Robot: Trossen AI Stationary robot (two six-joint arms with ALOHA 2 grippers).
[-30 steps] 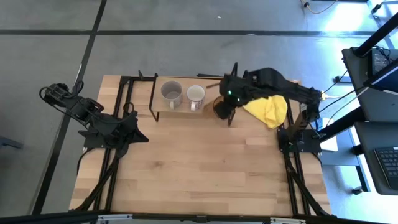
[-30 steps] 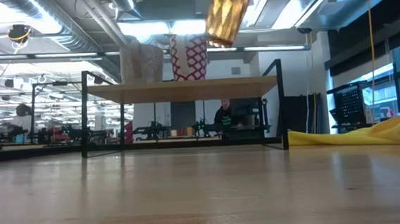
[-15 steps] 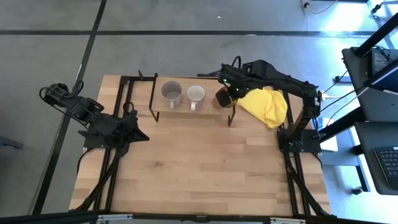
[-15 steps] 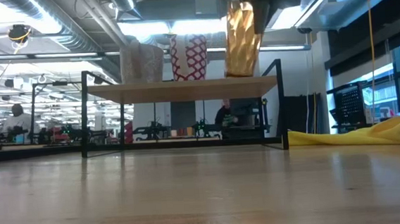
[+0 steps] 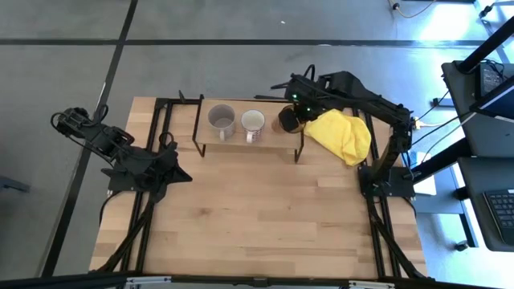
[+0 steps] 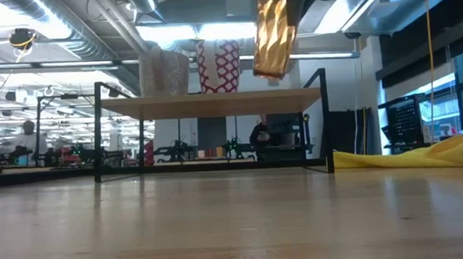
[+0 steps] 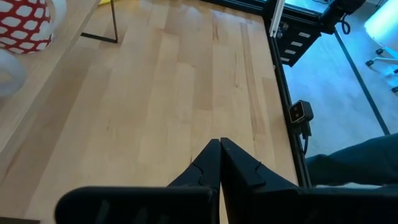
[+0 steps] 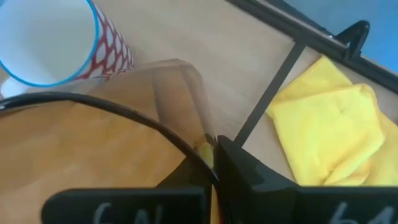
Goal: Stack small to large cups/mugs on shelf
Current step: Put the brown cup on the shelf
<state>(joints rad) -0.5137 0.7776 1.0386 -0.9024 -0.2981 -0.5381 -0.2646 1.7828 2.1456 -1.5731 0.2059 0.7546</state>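
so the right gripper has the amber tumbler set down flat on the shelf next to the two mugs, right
Not quite: the right gripper holds the amber tumbler tilted in the air above the shelf, not resting on it, beside the two mugs. The low view shows the gap.

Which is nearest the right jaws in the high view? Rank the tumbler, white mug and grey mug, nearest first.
1. Tumbler: held in the right gripper, above the shelf's right end.
2. White mug: mid-shelf.
3. Grey mug: shelf's left end, farthest.

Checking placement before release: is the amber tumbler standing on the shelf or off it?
Off it. In the low view the amber tumbler hangs tilted, its base clear above the shelf, held by the right gripper.
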